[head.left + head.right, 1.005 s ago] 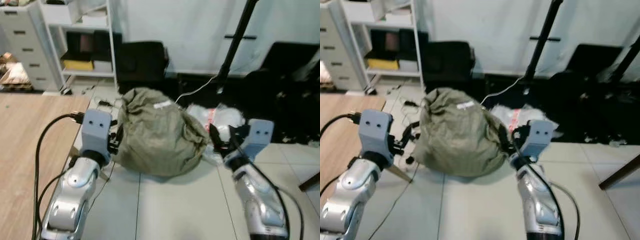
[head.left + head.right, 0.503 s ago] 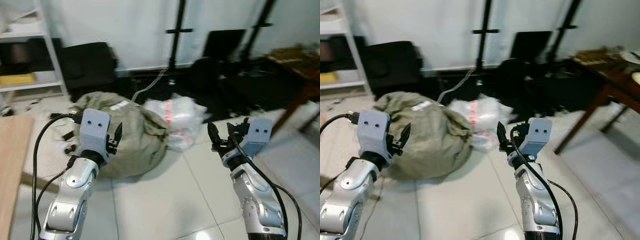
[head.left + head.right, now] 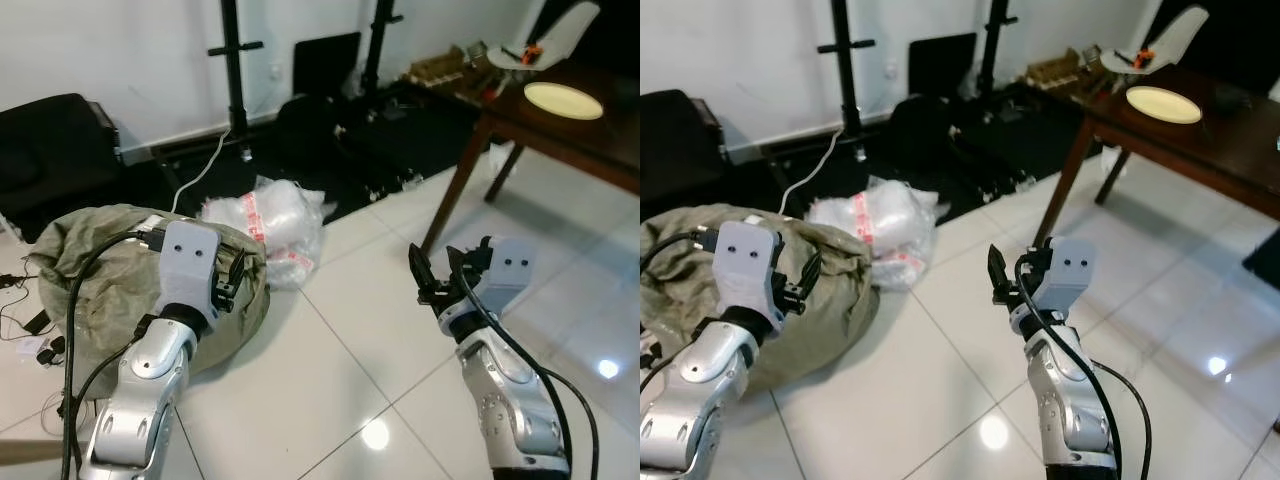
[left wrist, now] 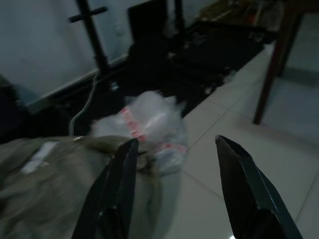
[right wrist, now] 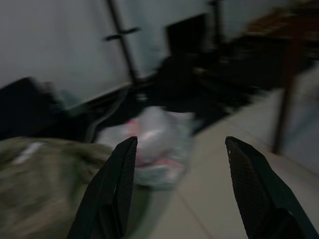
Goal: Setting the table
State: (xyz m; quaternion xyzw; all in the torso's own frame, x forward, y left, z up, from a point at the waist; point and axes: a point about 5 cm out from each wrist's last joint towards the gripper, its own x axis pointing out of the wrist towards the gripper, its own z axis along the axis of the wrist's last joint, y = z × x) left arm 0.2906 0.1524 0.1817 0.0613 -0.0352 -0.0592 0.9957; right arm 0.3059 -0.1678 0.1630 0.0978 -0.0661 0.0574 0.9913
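Off to the right, the dark wooden table (image 3: 1200, 140) with its plate (image 3: 1163, 104) beckons: left gripper (image 4: 174, 189) and right gripper (image 5: 179, 186) both spread and empty, approach step, walking closer comes next.

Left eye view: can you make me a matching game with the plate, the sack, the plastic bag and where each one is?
Things:
1. plate
2. sack
3. plastic bag
4. right gripper

Places:
A. behind the left gripper, on the floor
B. on the dark table
C. in the air above the white tiles, open
D. on the floor, beside the sack

Pairs: 1-B, 2-A, 3-D, 4-C
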